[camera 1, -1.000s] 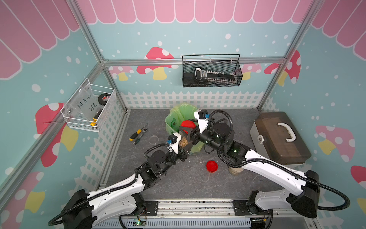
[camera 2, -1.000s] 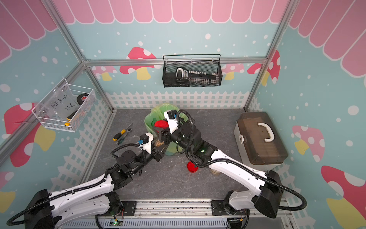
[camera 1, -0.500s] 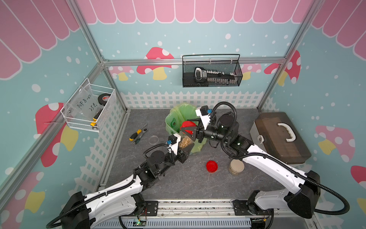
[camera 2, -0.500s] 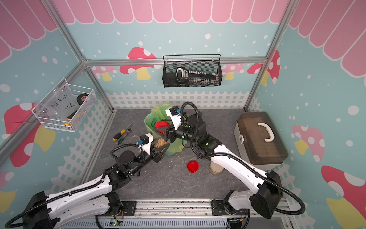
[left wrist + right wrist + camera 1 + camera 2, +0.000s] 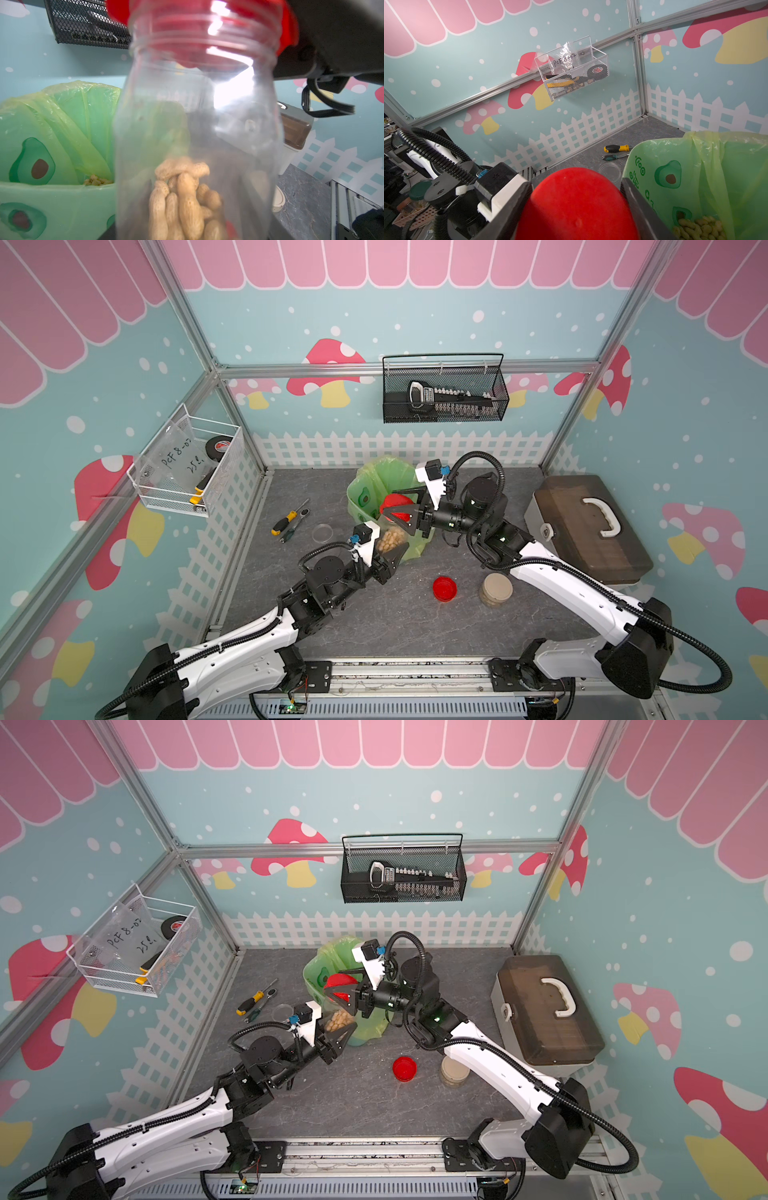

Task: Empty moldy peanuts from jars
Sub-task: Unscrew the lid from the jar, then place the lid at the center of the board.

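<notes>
My left gripper [image 5: 390,551] is shut on a clear jar [image 5: 197,124] and holds it upright beside the bin. Moldy peanuts [image 5: 182,197] in their shells lie heaped in the jar's bottom [image 5: 391,538]. My right gripper [image 5: 577,207] is shut on the jar's red lid [image 5: 397,506], one finger [image 5: 512,209] on each side. The lid [image 5: 207,31] hangs at the jar's mouth with the neck threads bare below it. I cannot tell whether they touch. A squat jar with a beige lid [image 5: 496,591] stands on the table in front of the right arm.
The bin lined with a green bag [image 5: 365,493] stands behind the jar, with peanuts [image 5: 699,226] in it. A loose red lid [image 5: 444,588], a clear round dish [image 5: 322,532], a screwdriver and a ratchet wrench lie on the table. A brown toolbox [image 5: 590,526] stands at the right.
The right arm's wrist and elbow have swung back and to the right while its jaws closed tighter on the red lid. The left arm and jar have hardly moved.
</notes>
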